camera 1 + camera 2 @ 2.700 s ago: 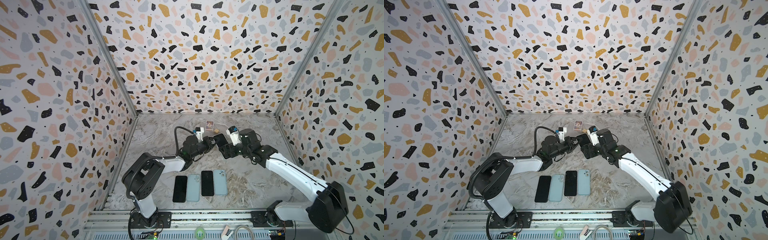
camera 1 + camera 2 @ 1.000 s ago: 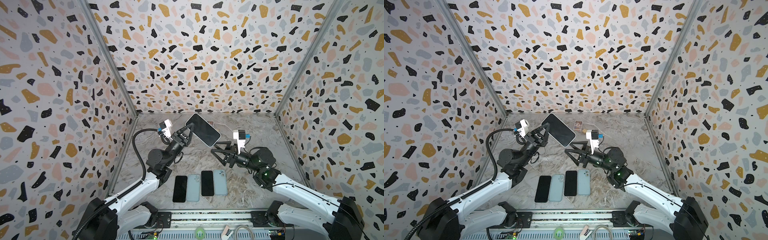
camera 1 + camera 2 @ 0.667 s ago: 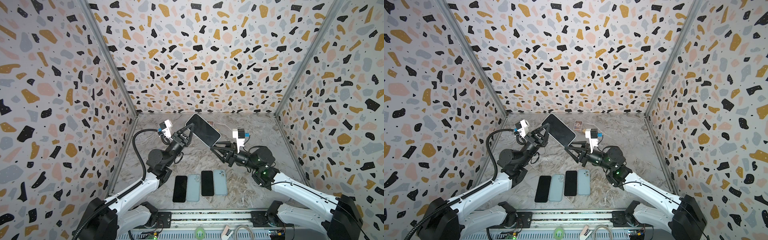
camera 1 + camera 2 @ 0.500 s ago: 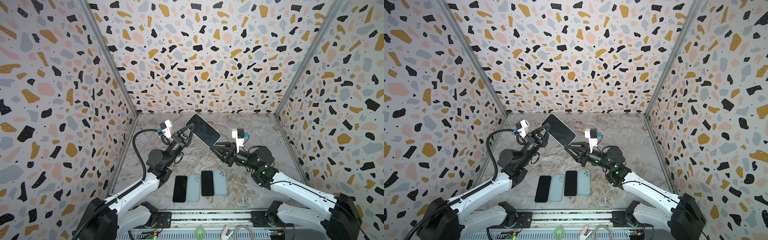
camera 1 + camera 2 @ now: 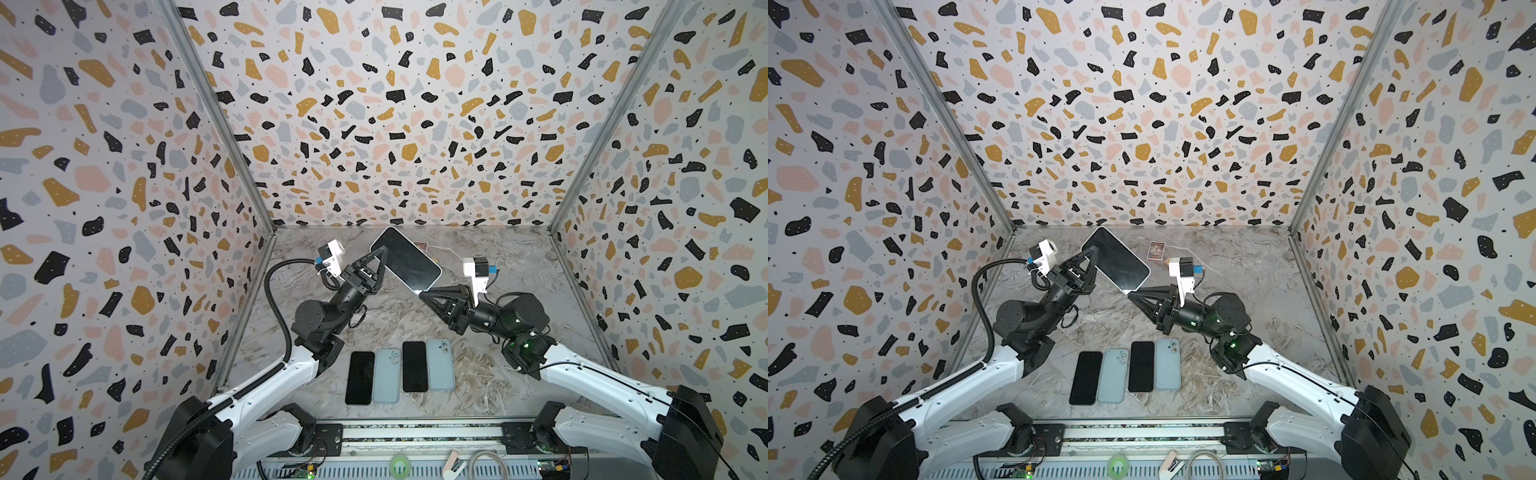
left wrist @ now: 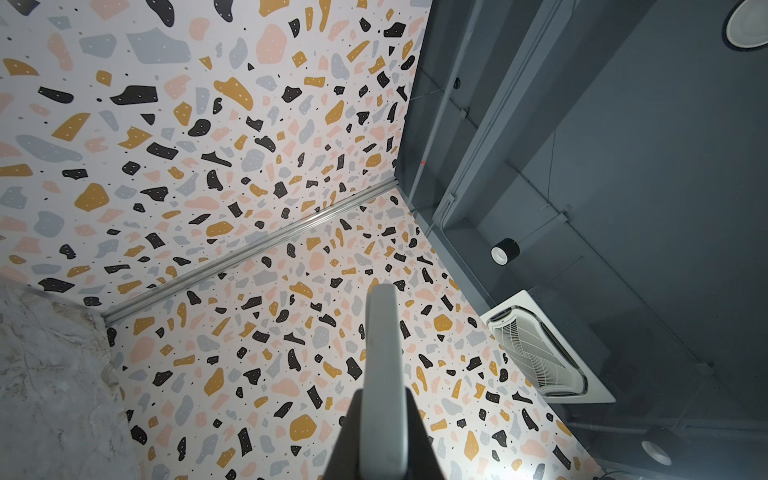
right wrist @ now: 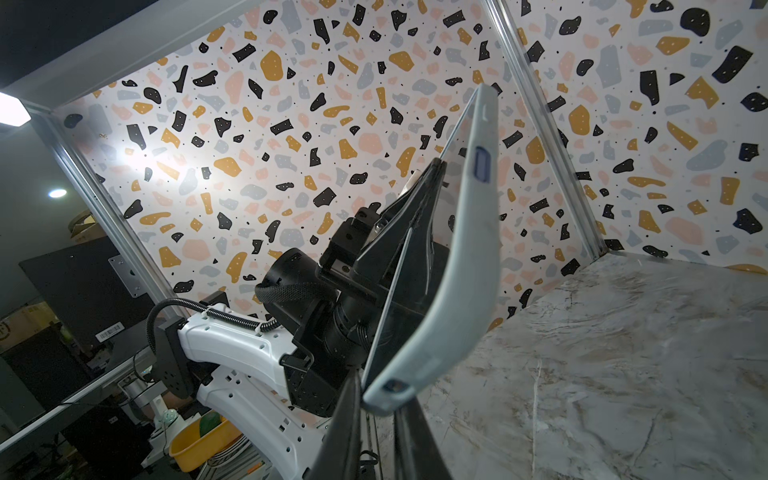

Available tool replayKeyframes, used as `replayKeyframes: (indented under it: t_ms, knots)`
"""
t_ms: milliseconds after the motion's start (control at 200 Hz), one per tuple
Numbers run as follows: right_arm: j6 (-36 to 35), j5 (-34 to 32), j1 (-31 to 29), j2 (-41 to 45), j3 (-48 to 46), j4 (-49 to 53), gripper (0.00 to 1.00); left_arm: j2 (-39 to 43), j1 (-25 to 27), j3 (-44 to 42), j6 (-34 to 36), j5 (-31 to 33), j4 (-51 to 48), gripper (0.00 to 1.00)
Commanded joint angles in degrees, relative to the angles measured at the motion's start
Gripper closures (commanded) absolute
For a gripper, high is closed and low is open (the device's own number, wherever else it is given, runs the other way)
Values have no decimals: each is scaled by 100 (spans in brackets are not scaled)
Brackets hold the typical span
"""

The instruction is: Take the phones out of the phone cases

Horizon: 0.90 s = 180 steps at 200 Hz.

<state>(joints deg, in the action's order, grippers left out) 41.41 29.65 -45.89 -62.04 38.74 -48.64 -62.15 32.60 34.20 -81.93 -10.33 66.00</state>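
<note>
The phone (image 5: 405, 259), dark screen up and wrapped in its pale phone case (image 7: 453, 257), hangs in the air above the back half of the marbled worktop (image 5: 519, 270), tilted so that 1 end sits high toward the back edge and the other end low toward the middle. It touches nothing but the 2 grippers.

The left gripper (image 5: 381, 249) has its fingers pressed together on the long edge of the phone case near the high end; in the left wrist view the pale edge (image 6: 384, 374) rises straight out from between the dark fingers (image 6: 349, 436). The right gripper (image 5: 420, 293) pinches the low corner of the phone case. In the right wrist view its 2 dark fingers (image 7: 345, 428) close on that corner, and the case looks bowed beside the dark glass of the phone (image 7: 399, 316). In both top views the 2 grippers point toward each other from opposite ends of the phone (image 5: 1115, 264), left gripper (image 5: 1090, 250) high, right gripper (image 5: 1129, 294) low.

A row of 4 lies flat near the front edge of the worktop, side by side: a dark-screened phone (image 5: 360, 377), a pale blue back (image 5: 387, 376) with a camera cut-out, a second dark-screened phone (image 5: 414, 366) and a second pale blue back (image 5: 440, 365). A small printed card (image 5: 1156, 252) lies near the back edge, apart from the arms.
</note>
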Motion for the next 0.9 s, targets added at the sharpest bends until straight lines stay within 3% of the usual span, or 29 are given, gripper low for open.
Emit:
replayKeyframes:
  t_ms: [0, 896]
  knots:
    - [-396, 118, -17, 67, 97, -14, 100, 151, 18, 147, -72, 52, 348, 100]
    - [-2509, -401, 32, -126, 867, 2466, 100, 133, 45, 454, -438, -217, -613, 100]
